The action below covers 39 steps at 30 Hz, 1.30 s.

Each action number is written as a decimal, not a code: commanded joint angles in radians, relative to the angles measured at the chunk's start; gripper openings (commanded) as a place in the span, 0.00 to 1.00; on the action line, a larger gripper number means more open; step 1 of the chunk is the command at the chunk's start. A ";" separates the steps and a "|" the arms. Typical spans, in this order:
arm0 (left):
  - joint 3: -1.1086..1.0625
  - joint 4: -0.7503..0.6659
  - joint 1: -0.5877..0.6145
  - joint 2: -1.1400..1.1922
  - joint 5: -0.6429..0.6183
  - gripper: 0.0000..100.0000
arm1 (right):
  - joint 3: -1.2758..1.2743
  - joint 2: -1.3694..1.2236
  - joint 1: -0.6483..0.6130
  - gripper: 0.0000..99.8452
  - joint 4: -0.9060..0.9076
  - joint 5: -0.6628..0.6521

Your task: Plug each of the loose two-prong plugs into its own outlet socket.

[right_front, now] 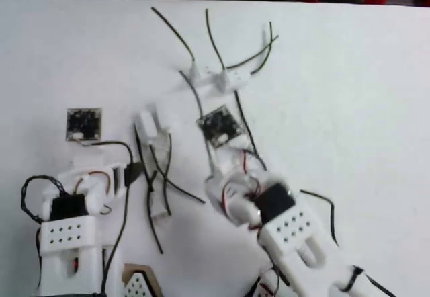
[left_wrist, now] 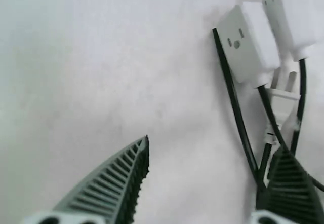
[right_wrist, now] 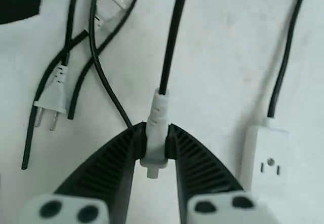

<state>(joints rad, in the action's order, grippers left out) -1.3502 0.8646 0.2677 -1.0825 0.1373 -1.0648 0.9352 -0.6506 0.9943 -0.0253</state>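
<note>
**Left wrist view.** Left gripper (left_wrist: 212,147): two ribbed, wedge-shaped grey-green plastic fingers (left_wrist: 119,183), spread wide over the matte white table (left_wrist: 91,57). Past one fingertip lies a smooth white rectangular plastic outlet socket (left_wrist: 250,44), slotted face up, touching a second white socket block (left_wrist: 296,16). Between that socket and the fingertip sits a small white two-prong plug (left_wrist: 283,89), lying among thin black rubber cords (left_wrist: 235,102) that run under the finger.

**Right wrist view.** Right gripper (right_wrist: 154,133): dark ribbed fingers pinched narrow on the held white plug (right_wrist: 157,107), a moulded body with a ridged collar. Its black cord leads straight away from the claw. A face-up white socket block (right_wrist: 266,158) lies just beside one finger, apart from the plug. On the other side is a loose white plug with bright metal prongs (right_wrist: 50,105). Farther off, a dark pointed fingertip (right_wrist: 20,6) of the left gripper shows at the edge.

**High view.** The outlet socket lies just beyond the left gripper. A pair of white socket blocks (right_front: 215,77) lies well beyond it, near the far edge, with cords fanning out. The right arm (right_front: 289,226) enters from the near right, and tangled cords lie between it and the left gripper. Open table lies on the left gripper's outer side.
</note>
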 commanded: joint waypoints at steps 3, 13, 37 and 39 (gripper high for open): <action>0.072 -0.064 -0.133 -0.024 0.003 0.36 | -0.106 0.168 -0.064 0.02 -0.209 0.000; 0.222 -0.057 -0.292 -0.024 -0.002 0.36 | -0.264 0.398 -0.189 0.02 -0.305 0.000; 0.407 0.239 -0.532 -0.019 -0.003 0.33 | -0.318 0.486 -0.077 0.02 -0.298 0.069; 0.411 0.226 -0.501 -0.019 -0.038 0.33 | -0.313 0.486 0.012 0.02 -0.306 0.069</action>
<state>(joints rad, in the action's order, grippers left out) -0.9835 1.0978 -0.2877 -1.0825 0.1327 -1.3932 1.3986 -0.7580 0.7119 0.0330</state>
